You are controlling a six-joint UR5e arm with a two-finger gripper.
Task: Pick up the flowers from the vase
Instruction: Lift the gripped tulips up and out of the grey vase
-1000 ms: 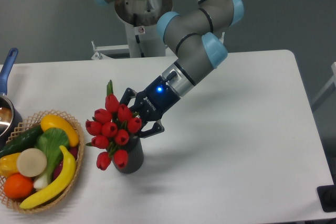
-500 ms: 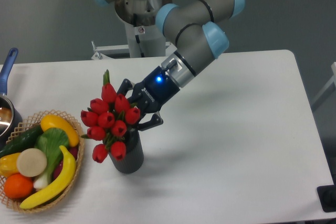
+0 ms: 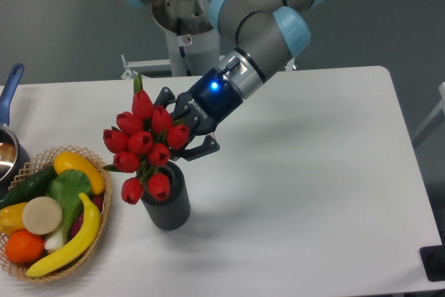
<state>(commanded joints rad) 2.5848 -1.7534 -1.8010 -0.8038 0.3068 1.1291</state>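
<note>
the white table [image 3: 327, 172] carries everything. the arm [image 3: 268, 22] reaches down from the upper middle toward the left, a blue light glowing near its wrist. a wicker basket [image 3: 104, 210] of fruit and vegetables sits at the left edge, with a blue-handled pot [image 3: 10, 95] behind it. the flowers [image 3: 142, 147] lean left above the vase [image 3: 168, 199], the lowest buds held above its mouth. the gripper [image 3: 182, 133] has its jaws closed around the flowers on the bunch's right side. the vase stands upright just right of the basket.
</note>
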